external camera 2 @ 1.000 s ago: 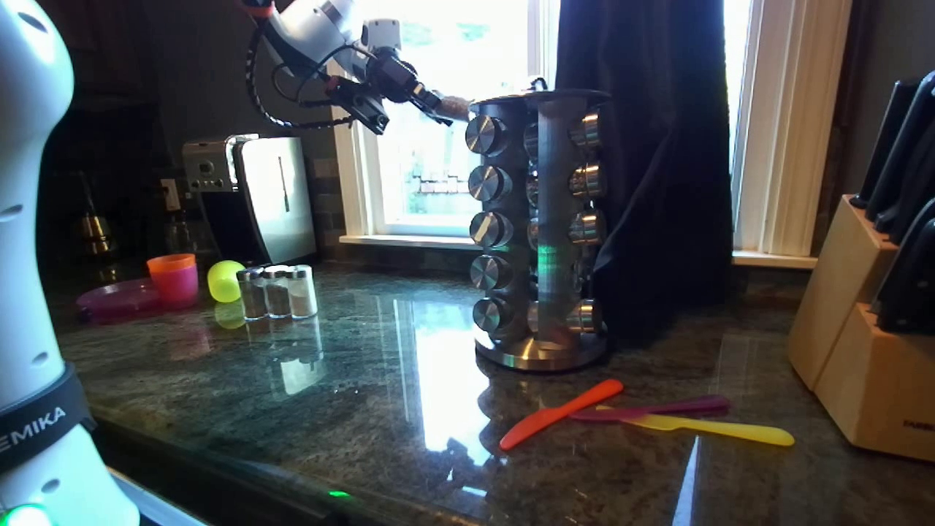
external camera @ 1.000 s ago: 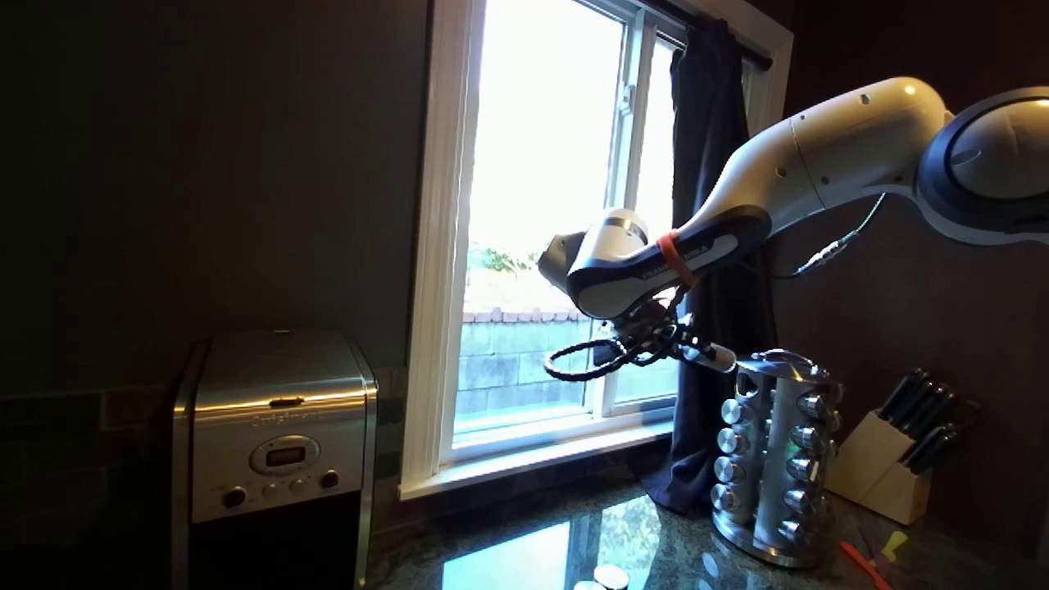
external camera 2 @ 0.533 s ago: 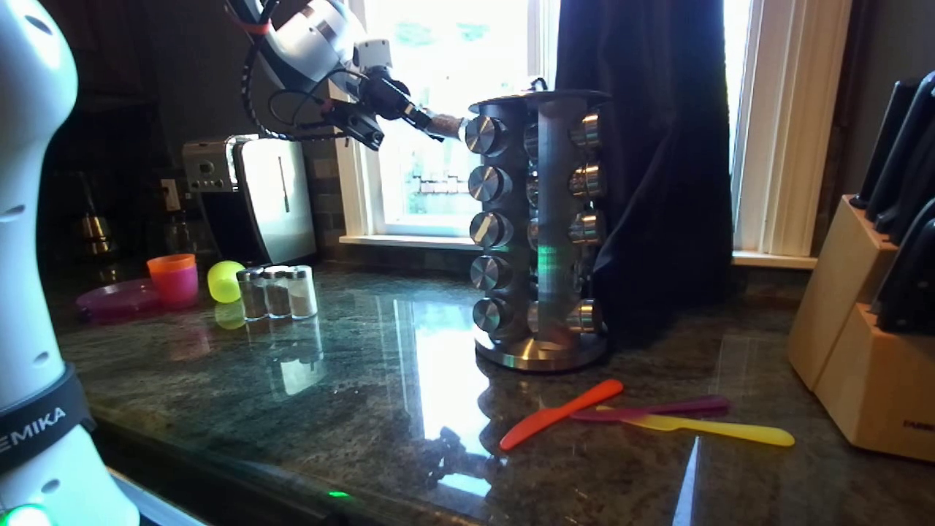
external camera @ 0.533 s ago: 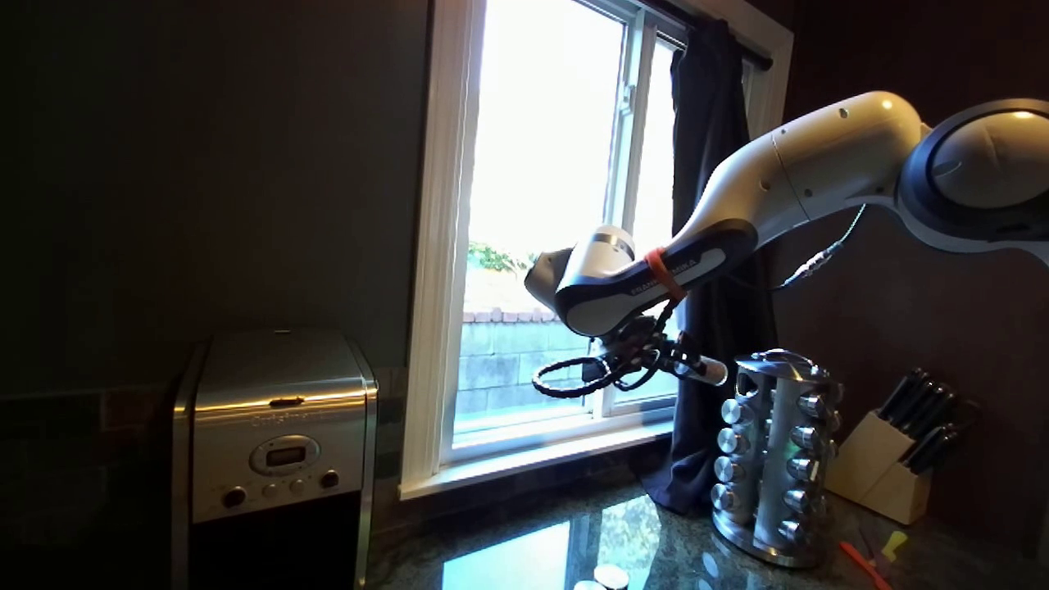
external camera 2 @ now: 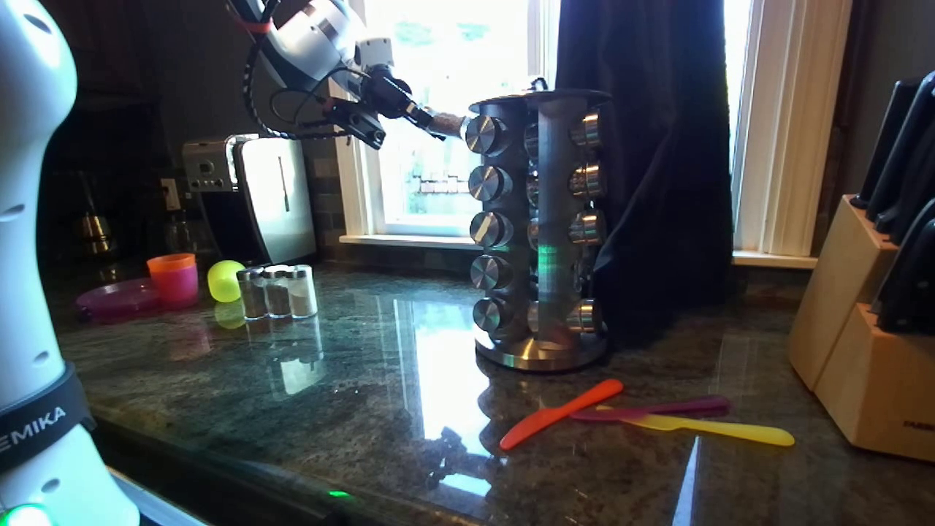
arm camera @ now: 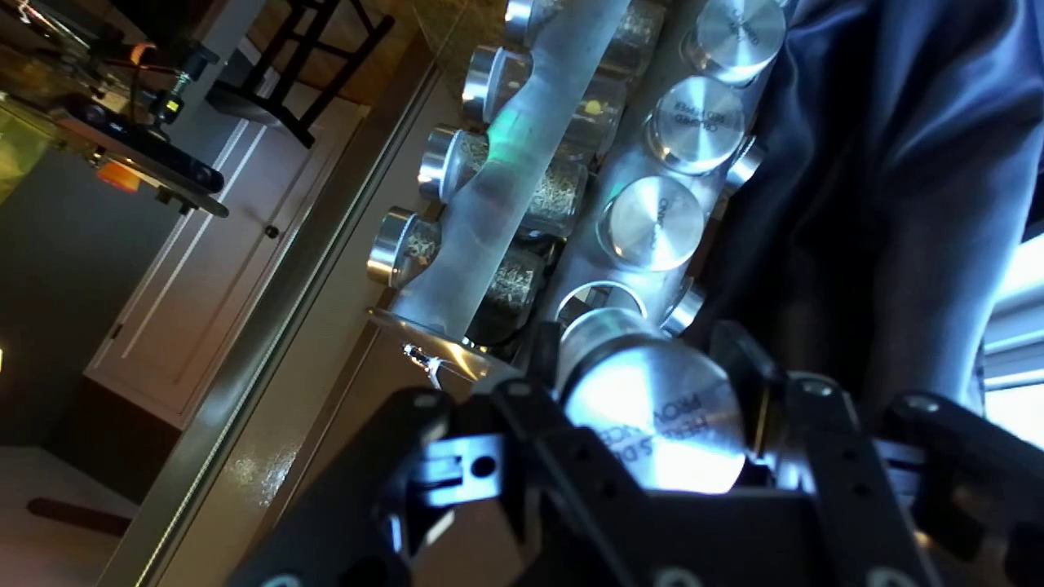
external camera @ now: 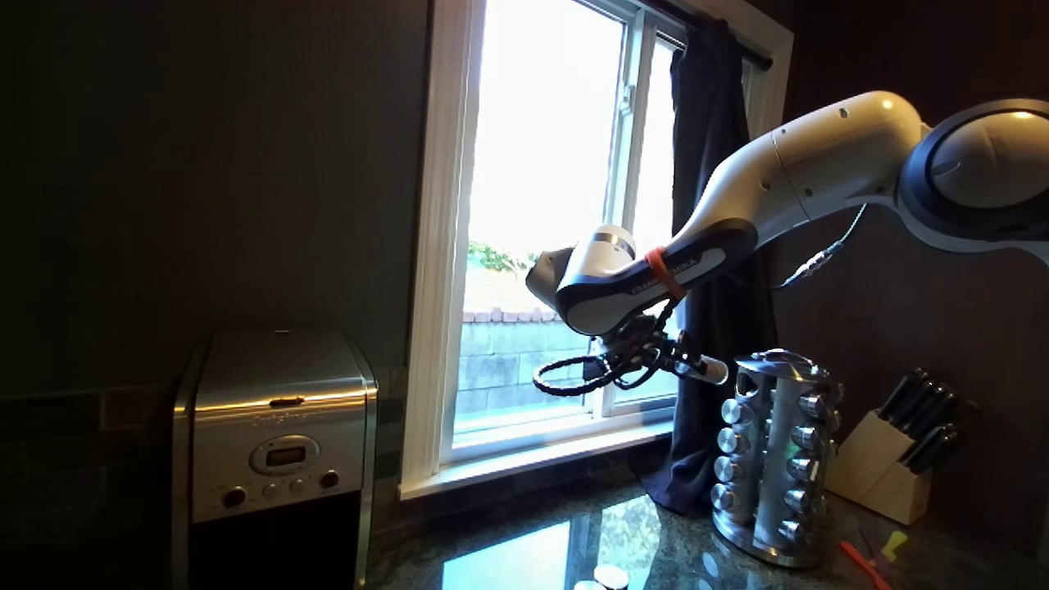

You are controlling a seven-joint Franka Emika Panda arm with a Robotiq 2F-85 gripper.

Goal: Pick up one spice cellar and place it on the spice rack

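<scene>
My gripper [external camera: 690,364] is shut on the spice cellar [external camera: 716,372], a small glass jar with a silver lid. In the wrist view the lid of the spice cellar [arm camera: 652,420] faces the camera, between the two black fingers [arm camera: 746,379]. The jar lies tilted, its glass end toward the spice rack [external camera: 774,459], a tall silver carousel of capped jars. In the wrist view that end overlaps an open round hole [arm camera: 602,292] at the top of a rack column. In an exterior view a small gap shows between jar and rack. The rack [external camera 2: 556,219] partly hides the jar's end in an exterior view.
A knife block [external camera 2: 847,329] stands beside the rack. Colored plastic knives [external camera 2: 562,413] lie in front of it. Several small shakers [external camera 2: 277,292], a yellow-green cup [external camera 2: 225,281] and pink cups [external camera 2: 174,281] stand farther along the counter. A dark curtain [external camera: 717,246] hangs behind the rack.
Over the first half second my gripper moved down and slightly back from the rack with the jar held. Since then it has hardly moved.
</scene>
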